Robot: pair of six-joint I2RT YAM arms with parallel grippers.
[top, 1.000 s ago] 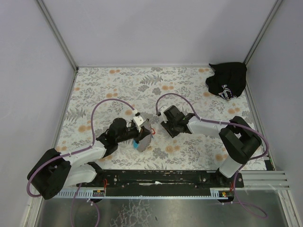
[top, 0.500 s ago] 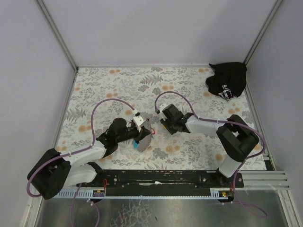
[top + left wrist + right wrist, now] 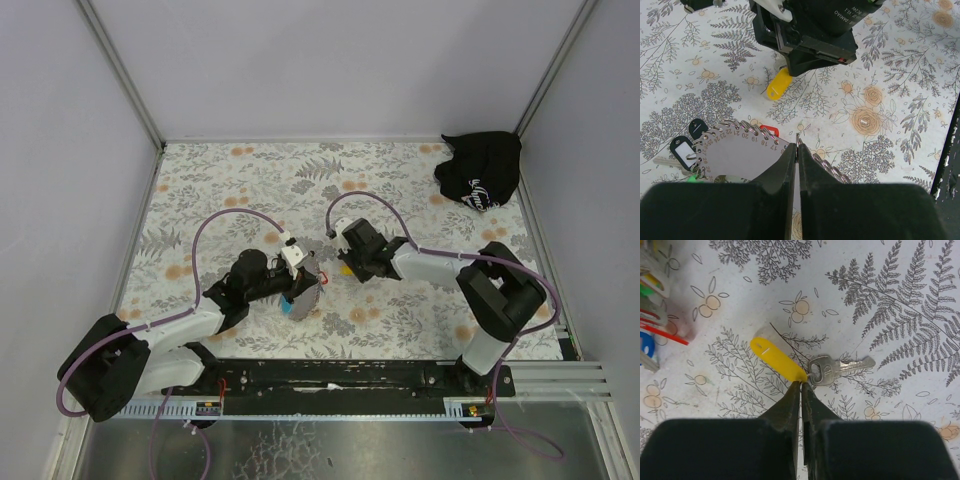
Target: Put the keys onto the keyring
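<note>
Left pincer [image 3: 797, 150] together, clamped on coiled rim of keyring [image 3: 735, 150]. Keyring is grey numbered disc carrying black tag [image 3: 682, 147] and red tag [image 3: 769, 131], low over floral surface [image 3: 900, 300] near centre. Right pincer [image 3: 800, 387] nearly together, tips nipping yellow-tagged key [image 3: 777, 359] where tag meets silver blade. Key lies on surface just beside keyring, not touching it. Black bag [image 3: 480, 170] in far right corner.

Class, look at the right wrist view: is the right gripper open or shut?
Shut: the right gripper has jaws nearly touching, pinching where the yellow tag joins the silver key.
</note>
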